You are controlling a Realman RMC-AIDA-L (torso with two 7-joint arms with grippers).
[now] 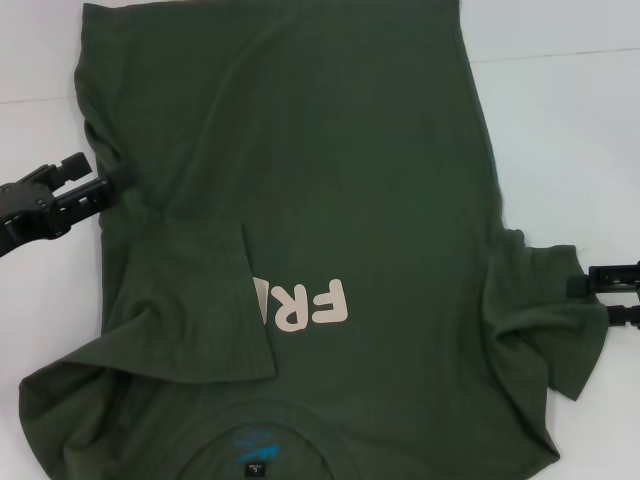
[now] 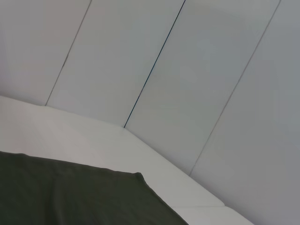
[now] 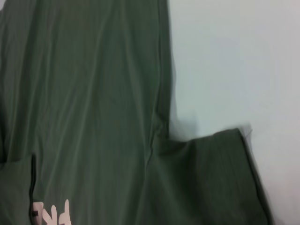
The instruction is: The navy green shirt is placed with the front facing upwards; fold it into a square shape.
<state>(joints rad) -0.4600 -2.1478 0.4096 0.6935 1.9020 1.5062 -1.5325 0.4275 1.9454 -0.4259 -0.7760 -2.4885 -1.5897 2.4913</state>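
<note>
We are facing the shirt (image 1: 320, 200) spread on the table (image 1: 570, 120), collar nearest us, long axis running away. The left sleeve is lying folded inward. The right gripper (image 1: 605, 290) is sitting beside the unfolded right sleeve, the left gripper (image 1: 110, 180) at the opposite edge; whether either is gripping, we cannot tell.

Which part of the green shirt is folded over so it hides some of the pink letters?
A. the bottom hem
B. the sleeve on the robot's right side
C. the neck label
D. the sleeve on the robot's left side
D: the navy green shirt's left sleeve lies folded inward over the chest, covering the pink lettering so only "FR" and a sliver show.
</note>
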